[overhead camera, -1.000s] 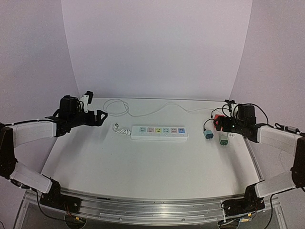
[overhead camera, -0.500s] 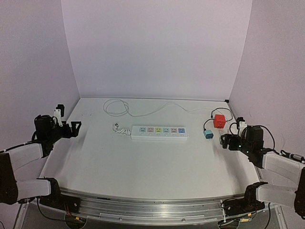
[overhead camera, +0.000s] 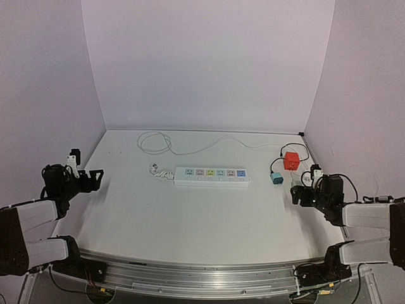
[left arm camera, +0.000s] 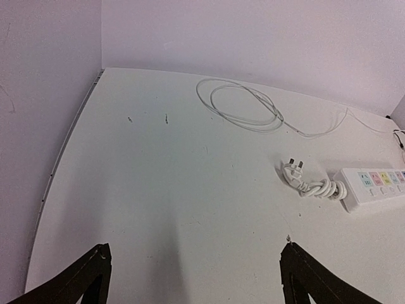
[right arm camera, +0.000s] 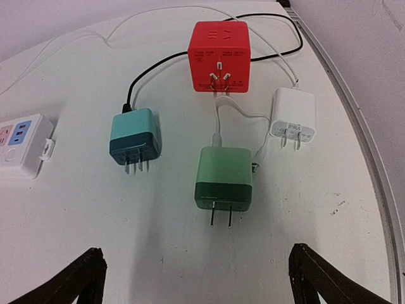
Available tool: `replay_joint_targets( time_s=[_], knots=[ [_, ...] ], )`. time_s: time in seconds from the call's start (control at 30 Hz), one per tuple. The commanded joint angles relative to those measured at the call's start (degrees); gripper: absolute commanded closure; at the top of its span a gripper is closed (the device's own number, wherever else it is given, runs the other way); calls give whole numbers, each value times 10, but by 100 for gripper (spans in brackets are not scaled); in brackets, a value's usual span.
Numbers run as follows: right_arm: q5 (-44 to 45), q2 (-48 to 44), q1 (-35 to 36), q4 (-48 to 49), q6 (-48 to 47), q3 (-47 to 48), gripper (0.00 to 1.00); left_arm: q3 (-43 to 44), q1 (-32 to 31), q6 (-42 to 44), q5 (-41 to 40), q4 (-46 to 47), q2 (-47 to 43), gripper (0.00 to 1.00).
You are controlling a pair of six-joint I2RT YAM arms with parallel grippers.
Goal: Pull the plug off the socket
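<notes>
White tabletop [overhead camera: 190,221], lilac walls. The power strip [overhead camera: 212,176] lies mid-table, with its cord [left arm camera: 316,188] bundled at its left end. A teal charger [right arm camera: 134,136], green charger [right arm camera: 224,177], red cube adapter [right arm camera: 219,57] and white charger [right arm camera: 293,120] lie loose to its right. Since a second ago both arms have drawn back to the near corners. The left gripper [overhead camera: 93,178] and right gripper [overhead camera: 297,193] gape empty.

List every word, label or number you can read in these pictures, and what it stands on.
Red cube-shaped plastic adapter: white print, too small to read.
Small white plastic charger: grey print, blurred.
Long white power strip: coloured outlet labels, too small to read.
Nothing legible anywhere.
</notes>
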Motion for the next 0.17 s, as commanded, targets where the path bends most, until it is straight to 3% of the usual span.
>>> replay_joint_targets(
  time_s=[0.0,0.13],
  knots=[
    [-14,30,-2,70,13,10,3,-5,2,11,6,23,-11,7],
    [-15,43,-2,78,11,18,3,0,3,2,-1,3,-11,4]
  ],
)
